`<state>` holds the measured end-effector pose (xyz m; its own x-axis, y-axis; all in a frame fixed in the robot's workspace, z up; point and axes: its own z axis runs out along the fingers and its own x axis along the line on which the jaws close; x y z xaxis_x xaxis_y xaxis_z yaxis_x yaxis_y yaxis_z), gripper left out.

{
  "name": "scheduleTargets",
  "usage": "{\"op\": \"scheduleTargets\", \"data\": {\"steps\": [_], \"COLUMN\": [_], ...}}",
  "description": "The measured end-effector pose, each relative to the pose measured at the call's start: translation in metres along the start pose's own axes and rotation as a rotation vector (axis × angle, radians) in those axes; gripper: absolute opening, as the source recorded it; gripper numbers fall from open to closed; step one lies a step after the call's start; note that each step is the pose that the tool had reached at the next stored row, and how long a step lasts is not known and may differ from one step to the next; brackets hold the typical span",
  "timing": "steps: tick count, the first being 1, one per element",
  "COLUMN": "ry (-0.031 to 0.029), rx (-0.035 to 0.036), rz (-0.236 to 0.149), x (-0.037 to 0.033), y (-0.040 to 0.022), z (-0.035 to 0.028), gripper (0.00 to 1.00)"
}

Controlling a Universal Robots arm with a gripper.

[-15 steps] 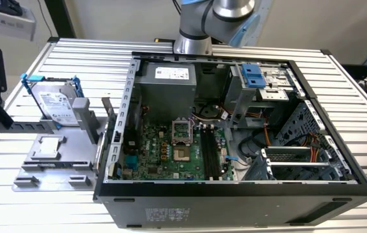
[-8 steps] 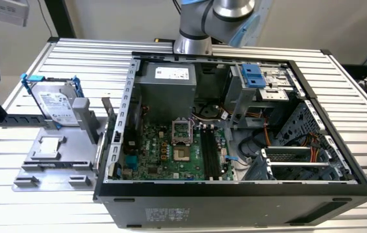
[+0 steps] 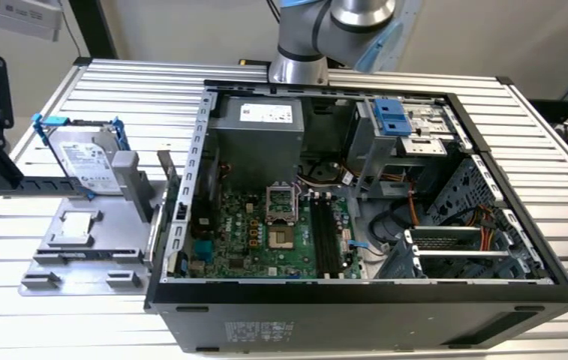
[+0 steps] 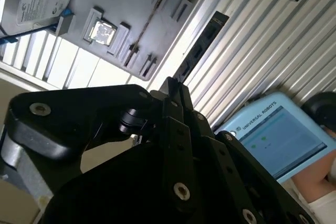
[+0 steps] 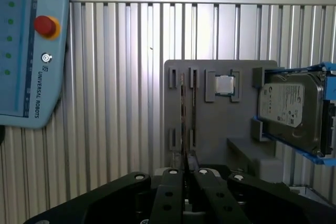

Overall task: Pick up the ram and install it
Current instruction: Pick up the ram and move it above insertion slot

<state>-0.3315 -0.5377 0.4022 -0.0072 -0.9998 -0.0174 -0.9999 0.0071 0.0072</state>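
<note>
One ram (image 5: 182,109) stick stands on edge in the grey fixture plate (image 5: 241,124), between its small brackets. It shows as a thin dark line in both wrist views (image 4: 149,22). My gripper (image 5: 187,155) hangs well above the plate. The black fingers (image 4: 171,85) are shut on another ram stick, which juts out from them. In the exterior view the gripper (image 3: 1,174) is at the far left, over the fixture plate (image 3: 83,259). The long black memory slots (image 3: 326,232) on the motherboard inside the open computer case (image 3: 364,300) look bare.
A silver hard drive (image 5: 291,108) in a blue frame and a small processor chip (image 5: 224,84) also sit on the plate. A pale blue teach pendant (image 5: 26,51) lies on the ribbed metal table, with a person's arm (image 4: 320,182) beside it. The case stands to the exterior view's right of the plate.
</note>
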Motion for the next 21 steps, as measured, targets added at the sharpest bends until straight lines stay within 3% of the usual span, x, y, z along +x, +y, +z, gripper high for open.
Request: {"op": "scheduleTargets", "data": {"steps": [13,21], "ry": [0.0,0.0], "rx": [-0.0124,-0.0171], "rz": [0.0,0.0], "x": [-0.0004,-0.0006], "y": [-0.051,-0.0766], "z": [-0.0006,-0.0011], "gripper": [0.0,0.0]}}
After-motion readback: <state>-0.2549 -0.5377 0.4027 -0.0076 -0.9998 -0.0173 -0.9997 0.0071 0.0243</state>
